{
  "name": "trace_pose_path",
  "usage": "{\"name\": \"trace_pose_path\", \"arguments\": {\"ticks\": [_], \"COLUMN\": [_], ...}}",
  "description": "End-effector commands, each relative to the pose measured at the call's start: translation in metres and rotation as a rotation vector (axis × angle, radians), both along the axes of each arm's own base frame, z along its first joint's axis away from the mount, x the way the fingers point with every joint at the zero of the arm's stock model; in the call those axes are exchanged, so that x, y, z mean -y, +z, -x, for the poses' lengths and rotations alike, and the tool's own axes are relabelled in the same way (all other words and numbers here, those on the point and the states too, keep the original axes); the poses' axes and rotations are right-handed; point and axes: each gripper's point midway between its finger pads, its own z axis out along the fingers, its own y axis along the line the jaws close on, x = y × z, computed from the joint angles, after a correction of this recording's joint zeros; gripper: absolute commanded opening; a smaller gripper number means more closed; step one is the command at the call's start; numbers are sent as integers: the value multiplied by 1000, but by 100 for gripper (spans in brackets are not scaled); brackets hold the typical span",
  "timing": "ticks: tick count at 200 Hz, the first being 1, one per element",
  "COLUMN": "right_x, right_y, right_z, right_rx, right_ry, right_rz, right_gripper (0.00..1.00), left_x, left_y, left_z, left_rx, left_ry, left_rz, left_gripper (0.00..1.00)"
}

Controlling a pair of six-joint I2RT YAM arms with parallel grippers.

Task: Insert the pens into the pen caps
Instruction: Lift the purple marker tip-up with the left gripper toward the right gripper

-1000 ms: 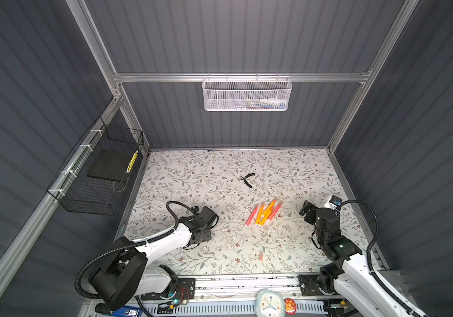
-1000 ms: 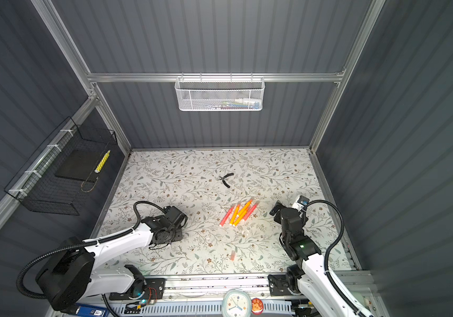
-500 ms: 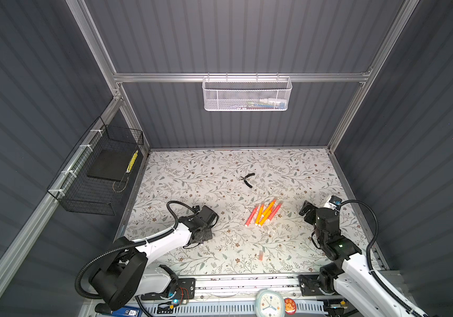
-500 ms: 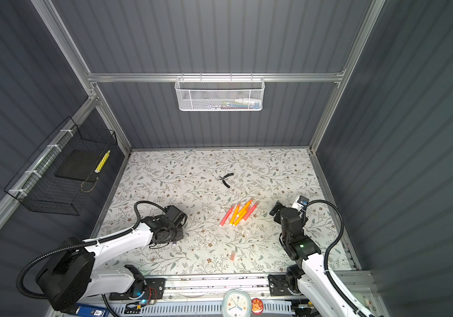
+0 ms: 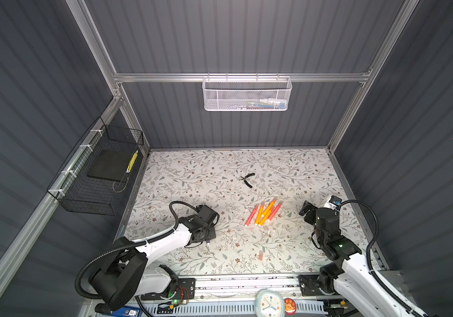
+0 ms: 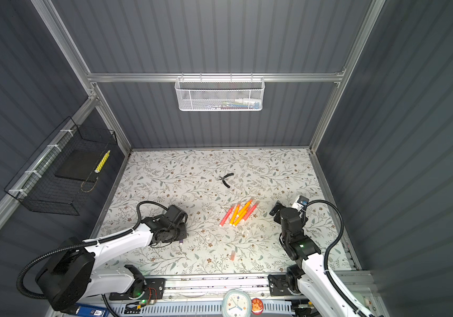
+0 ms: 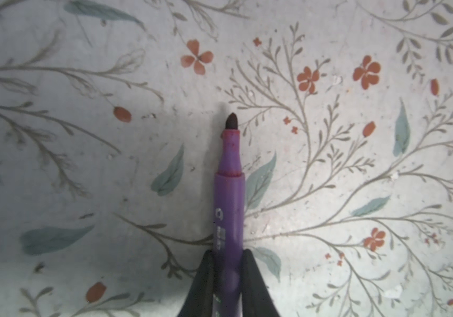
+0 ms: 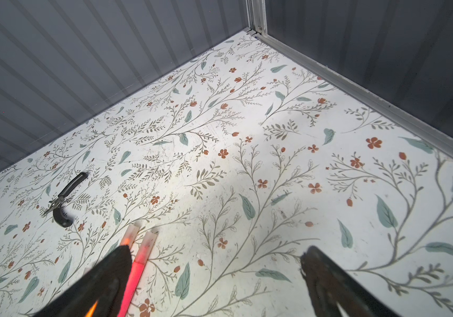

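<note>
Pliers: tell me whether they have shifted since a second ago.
No. The black-handled pliers lie on the same spot of the floral mat, just as far from the back wall, in both top views.

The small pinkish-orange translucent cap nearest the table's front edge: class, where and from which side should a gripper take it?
Probably midway along the cap, from above, jaws across its narrow width: it lies flat on the table, clear of the pens, leaving both ends free.

Left tool [image 7: 228, 254] closed — right tool [image 8: 215, 251] wide
</note>
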Motion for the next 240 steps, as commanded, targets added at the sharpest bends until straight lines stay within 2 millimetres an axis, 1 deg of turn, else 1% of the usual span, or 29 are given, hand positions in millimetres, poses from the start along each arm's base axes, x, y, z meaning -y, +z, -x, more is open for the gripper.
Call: {"name": "trace_pose_path", "arguments": {"ticks": [1,12,20,37,47,61,86,105,117,139,159,183,240], "right_x": [-1,-4,-12,-46,-69,-103,-157,-193,-208,-224,-233,-239,-249], "right_y": [9,9,7,5,7,14,32,41,42,41,36,29,15], "right_z": [-1,2,3,3,4,11,32,48,55,61,66,66,62], "right_rx": [12,-13,-35,-55,-55,-52,8,48,50,42,42,16,-15], "right_ry": [8,23,56,204,298,420,588,703,750,782,805,801,790], "right_rz": [-3,-25,-65,-192,-271,-360,-433,-526,-570,-617,-662,-687,-706], "right_gripper": [99,99,98,95,92,89,90,88,86,80,76,70,63], "left_x": [18,31,41,67,80,100,134,159,171,185,192,194,201], "left_y": [15,29,40,64,73,80,89,97,99,99,103,106,111], "left_z": [-3,-9,-12,-14,-12,-8,5,18,23,29,32,35,46], "left_rx": [51,106,149,258,303,346,415,465,483,489,501,505,500], "left_ry": [5,-10,-35,-112,-154,-226,-367,-459,-500,-556,-582,-590,-642], "left_rz": [103,132,144,145,146,151,140,160,174,214,254,286,351], "left_gripper": [1,0,0,0,0,0,0,0,0,0,0,0,0]}}
